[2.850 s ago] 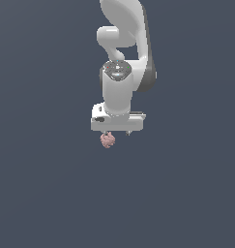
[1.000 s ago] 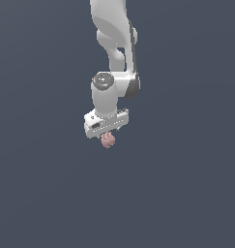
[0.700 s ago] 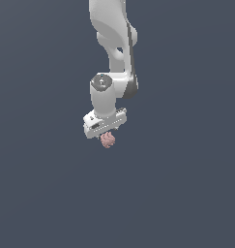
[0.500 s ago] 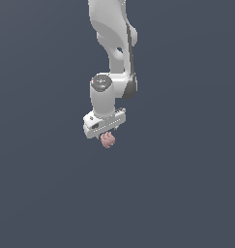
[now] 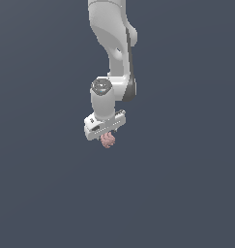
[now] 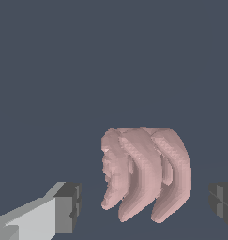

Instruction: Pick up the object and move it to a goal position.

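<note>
Three curved lobes on object [image 6: 146, 176] (wrist view only).

A plain, evenly lit slate-blue backdrop [image 5: 36, 193] fills both views, featureless throughout.

Plain dark slate-blue backdrop [image 5: 186, 184] fills both views; uniform, featureless, no other non-task item visible.
</note>
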### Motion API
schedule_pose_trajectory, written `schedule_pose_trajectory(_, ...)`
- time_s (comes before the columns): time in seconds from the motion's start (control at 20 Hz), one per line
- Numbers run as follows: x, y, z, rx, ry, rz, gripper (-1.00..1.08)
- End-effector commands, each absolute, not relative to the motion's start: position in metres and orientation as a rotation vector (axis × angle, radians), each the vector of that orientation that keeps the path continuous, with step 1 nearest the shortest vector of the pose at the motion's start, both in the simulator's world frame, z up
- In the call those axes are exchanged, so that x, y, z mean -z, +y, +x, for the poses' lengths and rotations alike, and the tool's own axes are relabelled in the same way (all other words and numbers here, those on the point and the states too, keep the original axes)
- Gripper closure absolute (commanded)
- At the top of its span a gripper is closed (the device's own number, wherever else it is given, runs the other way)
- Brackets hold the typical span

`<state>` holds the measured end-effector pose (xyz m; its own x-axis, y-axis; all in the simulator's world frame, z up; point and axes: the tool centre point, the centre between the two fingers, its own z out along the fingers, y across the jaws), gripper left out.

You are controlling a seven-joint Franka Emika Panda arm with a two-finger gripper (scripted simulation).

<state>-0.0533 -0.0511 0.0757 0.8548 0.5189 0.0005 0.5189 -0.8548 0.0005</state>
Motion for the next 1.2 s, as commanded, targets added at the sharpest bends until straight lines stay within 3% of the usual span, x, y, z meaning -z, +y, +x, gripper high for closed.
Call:
schedule_pose_trajectory(0.0,-0.064,-0.051,-0.054,0.0,0.849,3.025,-0.92)
schedule_pose_trajectory(0.45,-0.04,-0.051,-0.054,0.0,0.851,3.024,-0.92)
schedule_pose_trajectory(0.5,-0.04,-0.051,-0.054,0.0,0.851,3.024,1.08)
schedule_pose_trajectory(1.15,-0.043,-0.05,-0.054,-0.001,0.849,3.024,1.08)
